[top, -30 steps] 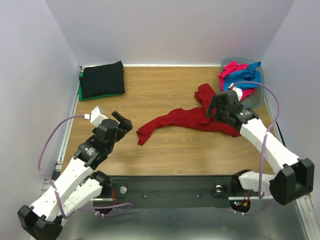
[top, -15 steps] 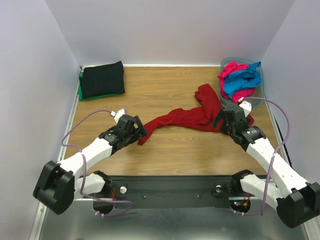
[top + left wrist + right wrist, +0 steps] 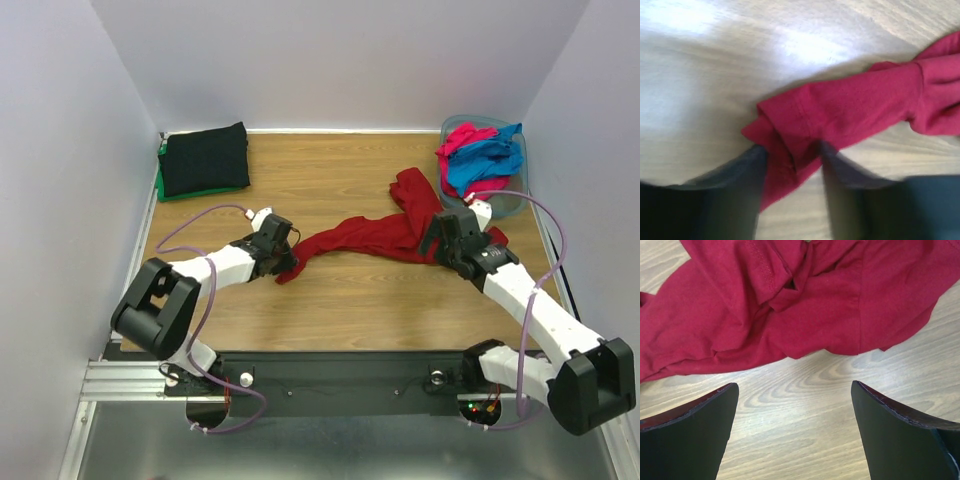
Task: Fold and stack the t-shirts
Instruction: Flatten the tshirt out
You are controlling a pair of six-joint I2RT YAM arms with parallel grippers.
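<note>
The left gripper (image 3: 285, 262) has swung in to straddle the tip of the dark red t-shirt (image 3: 385, 235), grip unclear, from where the rumpled strip runs lengthwise across the wooden table (image 3: 330, 180) to its bunched end, just ahead of the wide-spread right gripper (image 3: 437, 232).

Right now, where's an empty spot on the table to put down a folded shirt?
The table is bare at the back, between the black folded shirt and the dark red shirt. The far right is crowded by the full tub.
</note>
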